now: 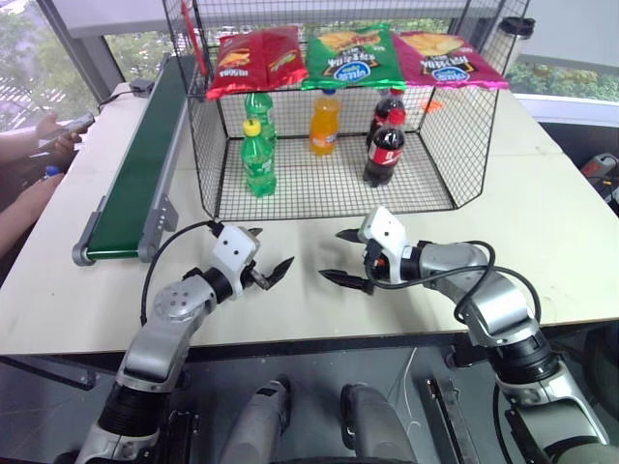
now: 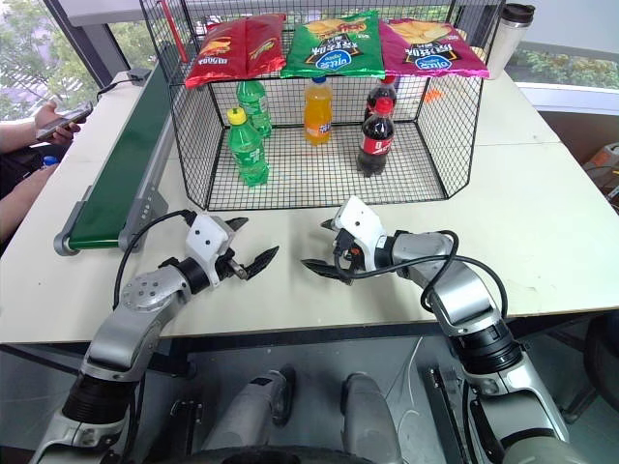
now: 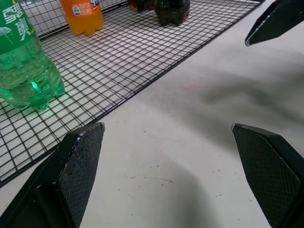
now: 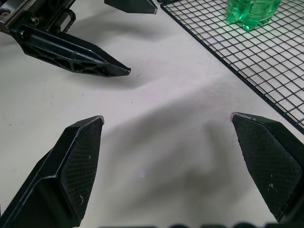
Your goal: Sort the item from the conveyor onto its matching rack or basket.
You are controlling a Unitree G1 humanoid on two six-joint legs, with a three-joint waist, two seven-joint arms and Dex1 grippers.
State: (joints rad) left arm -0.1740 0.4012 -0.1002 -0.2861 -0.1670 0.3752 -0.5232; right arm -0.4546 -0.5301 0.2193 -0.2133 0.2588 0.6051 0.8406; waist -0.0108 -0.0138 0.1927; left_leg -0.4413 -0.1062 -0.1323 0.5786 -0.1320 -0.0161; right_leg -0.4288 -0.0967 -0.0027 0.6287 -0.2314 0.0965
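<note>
The orange soda bottle (image 1: 325, 124) with a blue cap stands upright inside the black wire cage (image 1: 445, 164), near its back middle. The dark green conveyor (image 1: 135, 174) runs along the table's left side, and I see nothing on its belt. My left gripper (image 1: 274, 249) and right gripper (image 1: 332, 255) hover over the white table in front of the cage's low front. They point toward each other, a short gap apart. Both are open and hold nothing. The left wrist view shows the orange bottle (image 3: 83, 14) beyond the mesh floor.
Green soda bottles (image 1: 258, 155) stand at the cage's left, and dark cola bottles (image 1: 384, 145) at its right. Three chip bags (image 1: 348, 56) lie on the top shelf. A person's hand (image 1: 58, 130) with a phone is at far left. A lidded cup (image 1: 515, 34) stands at the back right.
</note>
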